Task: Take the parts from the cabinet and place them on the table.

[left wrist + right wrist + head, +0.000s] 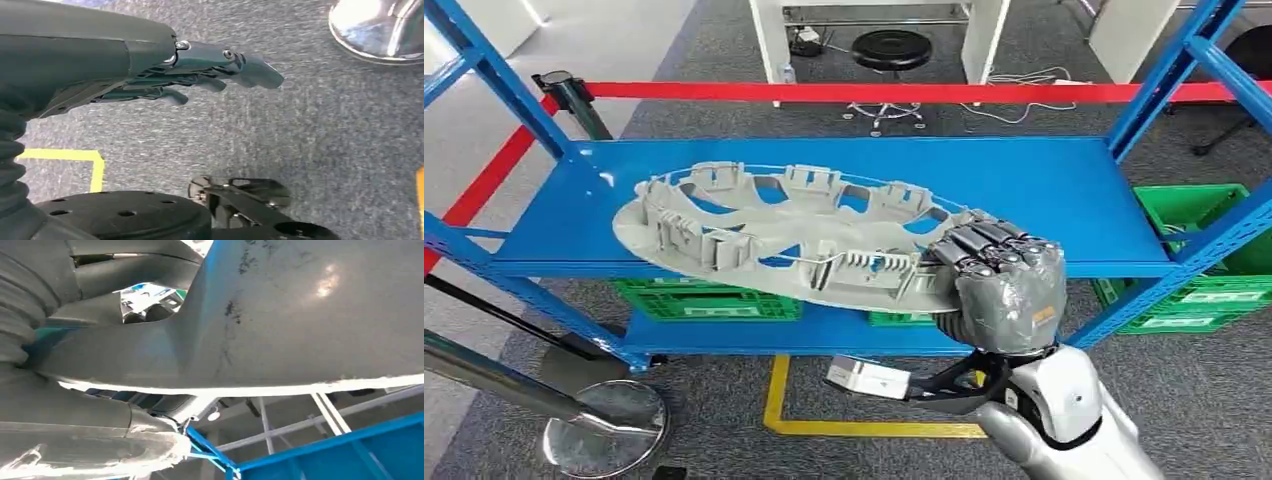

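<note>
Right hand grips the grey round part at its near right rim, dark fingers curled over the top edge, thumb under it. Part is a flat disc with ribbed clips and cut-outs facing up, tilted slightly, over the front half of the blue shelf of the cabinet; can't tell whether its far left edge touches the shelf surface. Near right rim overhangs the shelf's front edge. In the right wrist view the part's smooth grey underside sits right against the right hand, with blue rack frame beyond.

Left hand hangs over grey carpet, fingers apart and loosely extended, nothing in it. Yellow floor tape near it.

Containers: green crates on the lower level under the shelf's left front edge, another green crate past the right upright. Contents not readable apart from some pale items in the right one.

Red barrier tape runs behind the cabinet's back edge; chrome stanchion base on the floor at front left. Black stool further back.
</note>
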Motion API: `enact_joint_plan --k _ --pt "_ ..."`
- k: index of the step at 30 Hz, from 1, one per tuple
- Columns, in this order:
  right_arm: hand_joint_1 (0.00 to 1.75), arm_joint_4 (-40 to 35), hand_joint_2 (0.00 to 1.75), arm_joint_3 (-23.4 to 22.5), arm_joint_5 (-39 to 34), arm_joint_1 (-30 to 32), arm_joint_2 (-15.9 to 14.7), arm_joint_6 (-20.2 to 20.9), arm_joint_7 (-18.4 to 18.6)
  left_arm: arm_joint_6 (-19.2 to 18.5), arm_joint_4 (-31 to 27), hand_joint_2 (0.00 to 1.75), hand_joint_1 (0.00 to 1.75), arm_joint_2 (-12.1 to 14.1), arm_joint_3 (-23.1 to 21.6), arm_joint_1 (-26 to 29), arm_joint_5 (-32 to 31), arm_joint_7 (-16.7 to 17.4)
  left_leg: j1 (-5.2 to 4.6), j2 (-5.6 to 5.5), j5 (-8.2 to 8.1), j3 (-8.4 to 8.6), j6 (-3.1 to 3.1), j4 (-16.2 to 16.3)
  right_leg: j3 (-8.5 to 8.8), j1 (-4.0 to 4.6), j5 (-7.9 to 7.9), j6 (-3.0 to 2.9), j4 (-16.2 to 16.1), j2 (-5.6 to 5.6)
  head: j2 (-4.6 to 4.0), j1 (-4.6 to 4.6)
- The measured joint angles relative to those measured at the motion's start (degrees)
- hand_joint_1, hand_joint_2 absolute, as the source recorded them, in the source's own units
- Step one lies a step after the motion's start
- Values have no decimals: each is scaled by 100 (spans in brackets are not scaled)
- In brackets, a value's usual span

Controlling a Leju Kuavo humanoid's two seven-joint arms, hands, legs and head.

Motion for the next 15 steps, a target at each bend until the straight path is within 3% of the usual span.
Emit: enact_joint_plan --k 2,3,4,6,7,8,10,11,12,13,15 --pt "175 0 175 0 -26 0 15 9 0 0 0 175 0 4 0 -7 0 0 -8 0 328 656 66 -990 -71 5 32 31 49 8 0 -2" --pt "175 -2 175 0 -42 -1 17 20 0 0 0 175 0 9 -2 -18 2 0 -31 -3 222 846 96 -1319 -102 30 53 60 65 9 0 -2" --pt "175 0 175 -4 -63 -6 17 28 7 0 0 175 0 9 0 -21 9 0 -39 -7 231 883 109 -1411 -125 36 85 95 75 8 0 11" --pt "175 0 175 -2 -85 -8 20 37 7 0 0 175 0 13 0 -27 35 0 -48 -14 237 819 125 -1414 -166 24 164 175 73 2 0 2" --pt "175 0 175 -4 -96 -3 20 46 9 -2 0 175 0 15 0 -18 44 0 -45 -12 288 783 193 -1434 -182 34 211 221 62 6 0 11" --pt "175 0 175 -9 -103 -4 20 57 9 0 2 175 0 11 0 -21 44 0 -5 20 353 752 266 -1471 -221 19 114 246 103 15 0 2" --pt "175 0 175 -15 -118 -6 20 96 11 -2 2 175 0 9 0 -33 44 0 -11 27 446 635 358 -1470 -418 19 -428 284 558 18 0 35" --pt "175 4 175 -15 -120 -1 20 94 9 -4 2 175 0 9 0 -33 46 0 -20 28 501 568 369 -1468 -548 19 -726 299 1025 19 0 35" --pt "175 33 175 -20 -144 8 20 105 13 -20 2 175 0 13 -2 -31 52 26 -39 30 612 418 377 -1461 -712 19 -1005 325 1763 19 0 35" --pt "175 54 175 -33 -151 11 20 120 24 -35 2 175 0 17 -2 -28 52 46 -48 30 667 349 374 -1460 -630 20 -895 318 1776 19 0 30" --pt "175 87 175 -50 -160 0 22 125 24 -57 0 175 0 24 0 -28 59 46 -65 26 765 230 360 -1457 -183 26 -463 280 1216 19 0 31"
